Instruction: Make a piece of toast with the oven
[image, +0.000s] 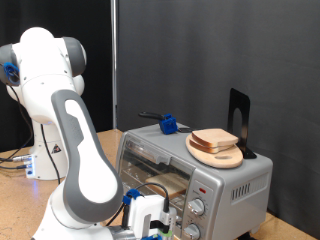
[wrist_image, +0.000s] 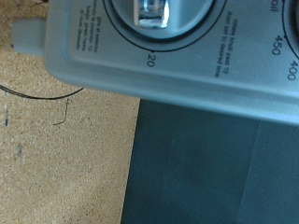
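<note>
The silver-grey oven stands at the exterior view's lower right with its glass door shut. A pale tan shape behind the glass looks like the piece of toast on the rack. My gripper is at the front of the oven's knob panel, close to the two round knobs. The upper part of the wrist view is filled by the panel, with one knob at the frame's edge and dial numbers around it. My fingers do not show there. Two more slices lie stacked on a round wooden plate on top of the oven.
A black upright stand and a blue object with a dark handle sit on the oven's top. The arm's white links fill the exterior view's left. In the wrist view, a cork surface with a thin cable meets a dark area.
</note>
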